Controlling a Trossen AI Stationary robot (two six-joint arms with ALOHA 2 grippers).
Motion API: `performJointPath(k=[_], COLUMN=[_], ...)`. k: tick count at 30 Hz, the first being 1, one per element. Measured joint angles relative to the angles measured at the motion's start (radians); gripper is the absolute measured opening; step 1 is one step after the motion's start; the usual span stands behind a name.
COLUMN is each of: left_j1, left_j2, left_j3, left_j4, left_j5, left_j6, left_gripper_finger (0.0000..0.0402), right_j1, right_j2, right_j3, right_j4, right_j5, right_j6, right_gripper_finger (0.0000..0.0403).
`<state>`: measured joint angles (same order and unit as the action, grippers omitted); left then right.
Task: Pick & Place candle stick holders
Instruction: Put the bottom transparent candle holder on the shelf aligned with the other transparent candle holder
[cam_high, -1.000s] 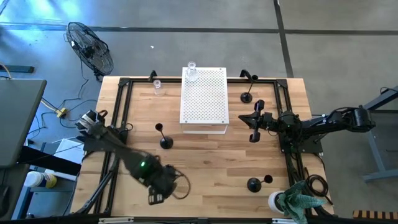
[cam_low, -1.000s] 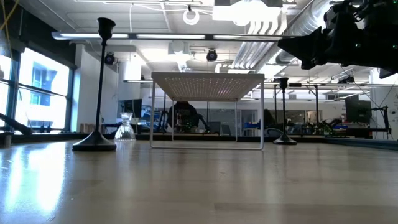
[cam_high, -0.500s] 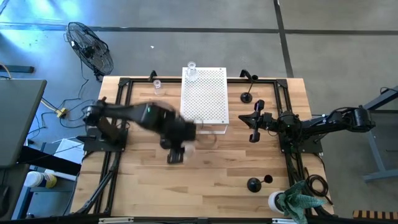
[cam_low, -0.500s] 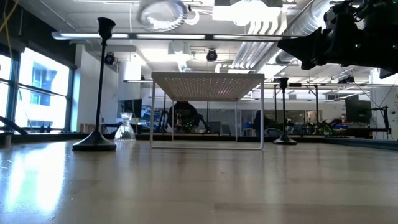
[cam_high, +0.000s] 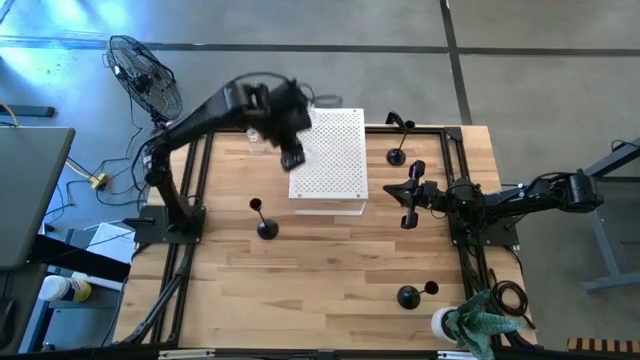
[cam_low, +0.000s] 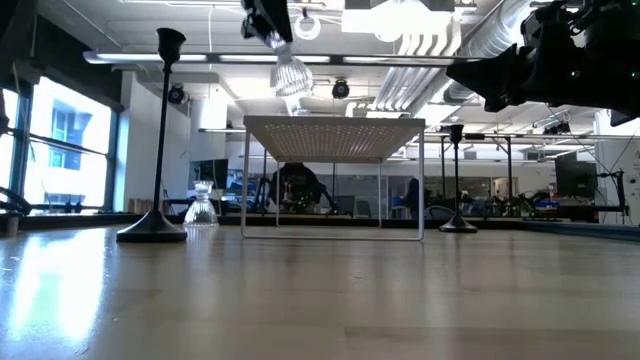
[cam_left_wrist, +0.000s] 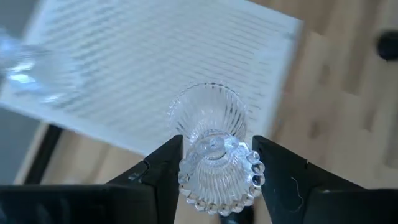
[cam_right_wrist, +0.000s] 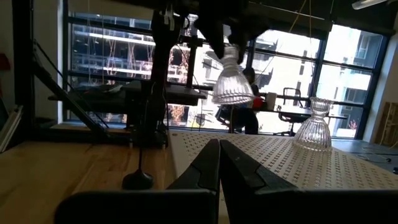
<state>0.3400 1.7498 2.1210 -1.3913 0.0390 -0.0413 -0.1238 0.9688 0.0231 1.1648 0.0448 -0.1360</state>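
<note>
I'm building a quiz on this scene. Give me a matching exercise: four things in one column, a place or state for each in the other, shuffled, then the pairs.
Things:
1. left gripper
2. right gripper
3. glass holder on the white board
4. tall black holder

Places or states:
A. stands on the bare table
B. shut, holding nothing
C. stands upright at the board's far end
D. holds a clear glass holder in the air

Pairs: 1-D, 2-B, 3-C, 4-A
</note>
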Motion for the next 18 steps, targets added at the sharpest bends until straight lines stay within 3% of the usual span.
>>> performJointPath(k=[7,18], left_j1=[0.168,0.196], left_j2=[0.067,0.132], left_j3=[-0.001,-0.001], left_j4=[0.056,0.065], left_j5=[0.089,0.083], left_j6=[0.062,0.133], left_gripper_finger=[0.0171,0.0171], right_j1=[0.0,0.0], right_j2=[0.0,0.0], right_j3=[0.0,0.0], right_j4=[0.0,0.0], right_j5=[0.008,0.008], right_j6=[-0.004,-0.004], right_gripper_finger=[0.0,0.0])
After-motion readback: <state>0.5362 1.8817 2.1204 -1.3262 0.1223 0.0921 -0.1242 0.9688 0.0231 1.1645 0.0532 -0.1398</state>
